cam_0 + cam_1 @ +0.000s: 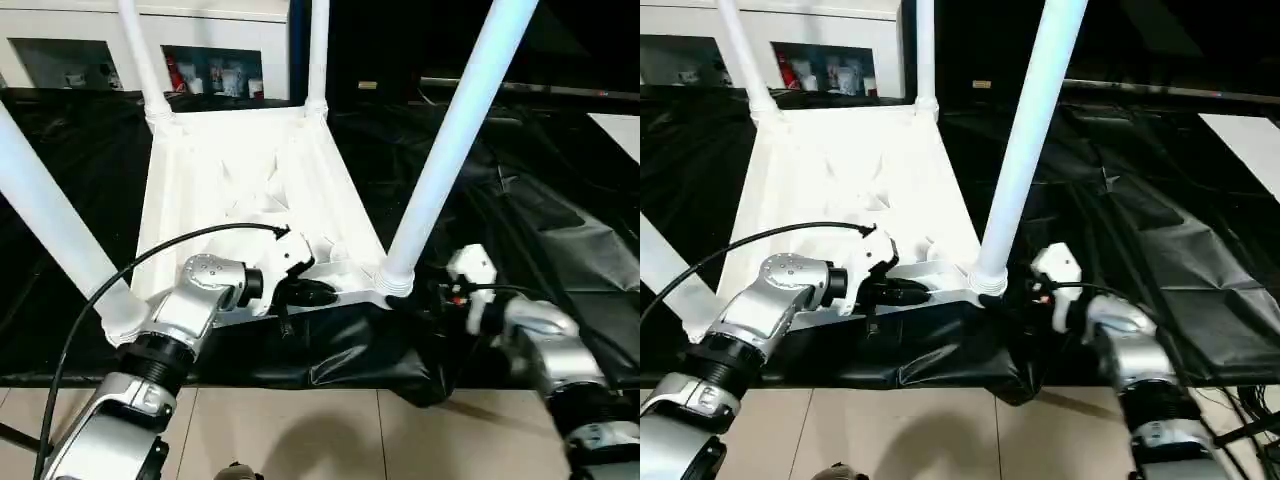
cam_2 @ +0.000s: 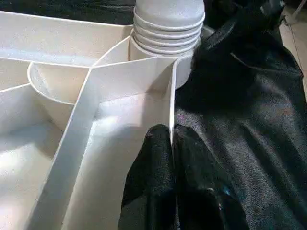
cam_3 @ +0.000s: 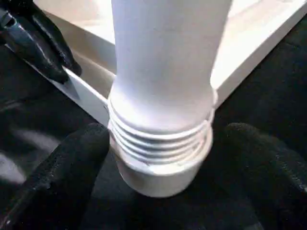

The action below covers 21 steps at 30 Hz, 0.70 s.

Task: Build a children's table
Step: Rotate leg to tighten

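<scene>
Now, table: white ribbed plastic children's table [image 1: 250, 190], inverted, light, stiff, slippery; grasp rim.
Left gripper [image 2: 171, 143]: pinching the rim.
Right gripper [image 3: 165, 158]: spread around leg base.

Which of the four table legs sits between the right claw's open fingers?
The near right leg, standing in the corner socket closest to the right claw. Its ribbed base lies between the two black fingers; the other three legs stand farther away.

Four legs [image 1: 455, 140] cut off by frame edges, tips unseen. Shelf items [image 1: 215, 78] behind table top [image 1: 200, 170] too small to identify. Right gripper [image 1: 430, 298] fingers lost against black sheet [image 1: 540, 230]. Leg thread seating unclear.
</scene>
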Tool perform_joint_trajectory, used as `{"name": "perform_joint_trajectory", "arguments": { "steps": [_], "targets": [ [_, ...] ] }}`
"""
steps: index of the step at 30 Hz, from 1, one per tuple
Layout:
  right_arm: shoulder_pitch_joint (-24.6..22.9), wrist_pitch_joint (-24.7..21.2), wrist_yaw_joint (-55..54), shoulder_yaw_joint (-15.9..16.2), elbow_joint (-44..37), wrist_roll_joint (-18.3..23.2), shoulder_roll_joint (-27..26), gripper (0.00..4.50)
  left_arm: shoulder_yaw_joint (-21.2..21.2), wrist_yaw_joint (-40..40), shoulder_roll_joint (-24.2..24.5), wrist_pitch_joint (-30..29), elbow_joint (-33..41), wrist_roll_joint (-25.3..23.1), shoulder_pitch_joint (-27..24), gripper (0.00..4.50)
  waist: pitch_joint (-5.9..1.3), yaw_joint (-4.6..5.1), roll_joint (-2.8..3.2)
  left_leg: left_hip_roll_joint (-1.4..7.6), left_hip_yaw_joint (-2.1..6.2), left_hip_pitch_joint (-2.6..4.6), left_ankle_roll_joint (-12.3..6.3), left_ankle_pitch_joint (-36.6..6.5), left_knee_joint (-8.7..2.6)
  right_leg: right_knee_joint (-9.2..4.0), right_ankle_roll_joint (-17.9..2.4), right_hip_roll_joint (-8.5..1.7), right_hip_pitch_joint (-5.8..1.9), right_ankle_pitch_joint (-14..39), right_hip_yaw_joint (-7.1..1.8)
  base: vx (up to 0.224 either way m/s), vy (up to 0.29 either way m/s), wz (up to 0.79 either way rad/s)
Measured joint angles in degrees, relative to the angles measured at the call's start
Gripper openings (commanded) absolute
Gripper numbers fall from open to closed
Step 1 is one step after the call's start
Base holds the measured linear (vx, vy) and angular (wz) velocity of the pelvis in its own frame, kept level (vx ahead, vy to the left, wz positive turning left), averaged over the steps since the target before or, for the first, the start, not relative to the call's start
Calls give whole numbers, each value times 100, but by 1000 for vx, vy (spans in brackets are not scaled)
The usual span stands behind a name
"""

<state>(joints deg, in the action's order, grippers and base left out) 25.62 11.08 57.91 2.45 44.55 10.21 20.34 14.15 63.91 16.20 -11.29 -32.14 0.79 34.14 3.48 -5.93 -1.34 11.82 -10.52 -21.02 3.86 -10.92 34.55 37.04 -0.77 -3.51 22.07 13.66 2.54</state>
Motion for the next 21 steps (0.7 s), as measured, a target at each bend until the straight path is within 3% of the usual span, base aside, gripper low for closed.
{"name": "perform_joint_trajectory", "arguments": {
  "steps": [13,21],
  "targets": [
    [105,-453,123,30,-817,143,-171,429,-4,-16,63,-77,89,3,-31,0,3,26,-5,0,0,-1,-1,0,-1,-2,0,0,1,0,0,0,0,0],
    [61,-936,61,50,-1371,150,-160,353,-5,-7,82,-82,89,3,-30,0,3,27,-6,0,0,0,0,0,-1,-3,0,0,1,0,0,0,0,0]
  ]
}}
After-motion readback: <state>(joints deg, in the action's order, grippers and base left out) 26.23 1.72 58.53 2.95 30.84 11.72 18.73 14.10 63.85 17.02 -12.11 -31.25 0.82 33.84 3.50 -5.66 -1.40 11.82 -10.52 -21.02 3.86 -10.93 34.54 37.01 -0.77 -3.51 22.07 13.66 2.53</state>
